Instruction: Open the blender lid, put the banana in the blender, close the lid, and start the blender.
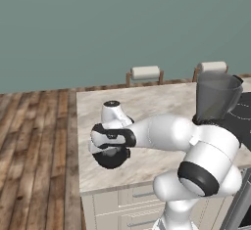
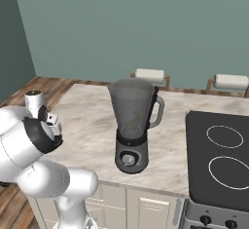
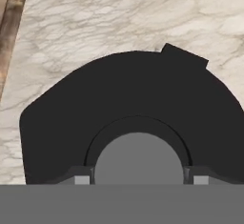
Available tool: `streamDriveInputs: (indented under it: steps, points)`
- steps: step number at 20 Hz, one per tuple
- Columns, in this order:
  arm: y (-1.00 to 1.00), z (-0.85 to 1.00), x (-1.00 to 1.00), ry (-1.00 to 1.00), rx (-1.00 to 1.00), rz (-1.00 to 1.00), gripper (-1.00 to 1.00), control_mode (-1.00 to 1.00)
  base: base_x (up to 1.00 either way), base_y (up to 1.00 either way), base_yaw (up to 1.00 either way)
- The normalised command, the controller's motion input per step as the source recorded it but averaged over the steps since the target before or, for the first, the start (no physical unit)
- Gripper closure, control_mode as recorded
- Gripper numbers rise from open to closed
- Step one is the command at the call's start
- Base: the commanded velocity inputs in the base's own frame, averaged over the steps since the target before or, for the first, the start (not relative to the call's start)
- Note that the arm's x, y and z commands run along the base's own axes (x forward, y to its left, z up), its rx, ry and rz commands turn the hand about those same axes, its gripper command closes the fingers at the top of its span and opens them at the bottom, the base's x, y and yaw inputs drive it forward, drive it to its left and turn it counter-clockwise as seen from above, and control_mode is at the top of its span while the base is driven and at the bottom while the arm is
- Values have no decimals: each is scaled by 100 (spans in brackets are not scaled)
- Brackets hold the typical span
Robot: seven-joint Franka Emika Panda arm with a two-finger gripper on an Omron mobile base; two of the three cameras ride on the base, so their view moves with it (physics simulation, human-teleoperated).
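Note:
The blender (image 2: 132,111) stands on the marble counter (image 2: 87,125), its smoky jar open at the top; it also rises at the right of the left base view (image 1: 215,97). My gripper (image 3: 138,178) is shut on the grey knob of the black blender lid (image 3: 133,89), one fingertip (image 3: 82,179) pressed against each side of the knob. The lid (image 1: 112,158) hangs under my hand, low over the counter's front left part, well left of the blender. I cannot tell whether it touches the counter. The banana is out of view.
Two stools with pale padded backs stand behind the counter's back edge. A black cooktop (image 2: 219,150) lies to the right of the blender. The counter's left edge (image 1: 77,141) drops to wooden floor (image 1: 34,141). Drawers sit under the front edge.

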Motion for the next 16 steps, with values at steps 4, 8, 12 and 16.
streamDriveInputs:
  steps: [4,8,12,16]
  points:
    - [-9,93,-6,-4,0,-3,100,-100,0,0,0]
    - [-24,100,-12,-4,0,-2,100,-100,0,0,0]
    - [-26,100,-9,-3,0,-2,100,-100,0,0,0]
    - [-25,100,-2,-4,0,-1,100,-100,0,0,0]
